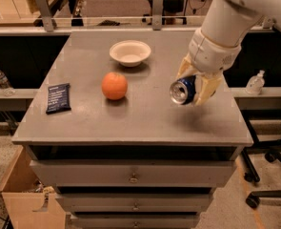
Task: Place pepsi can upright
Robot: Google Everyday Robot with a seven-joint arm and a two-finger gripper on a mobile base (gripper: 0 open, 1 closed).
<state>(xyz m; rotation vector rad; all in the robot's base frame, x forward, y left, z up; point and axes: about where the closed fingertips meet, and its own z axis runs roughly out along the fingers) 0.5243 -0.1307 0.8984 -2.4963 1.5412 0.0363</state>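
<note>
Jaws are clamped on the pepsi can point(183, 90), with the pale fingers point(207, 88) on either side of its blue body, so the gripper point(192, 91) looks to have a solid hold. The whole bundle is to the right of the orange point(114, 86), well apart from it and at about the same depth on the table point(145, 116). The can is on its side in the grip: long axis roughly level, silver end pointing back toward the orange and a bit at the camera, so it's nowhere near upright yet. A soft shadow on the tabletop underneath makes me think it's hanging clear of the surface rather than resting on it (can't swear to that from this angle). My read is the wrist needs about a quarter turn to bring that axis vertical, then a descent so one end meets the table flat. Let go at a tilt and it'd probably tip over. Behind the orange sits a white bowl point(130, 53), and off to the orange's left a dark snack-bar wrapper point(58, 98), both well away from the can.
</note>
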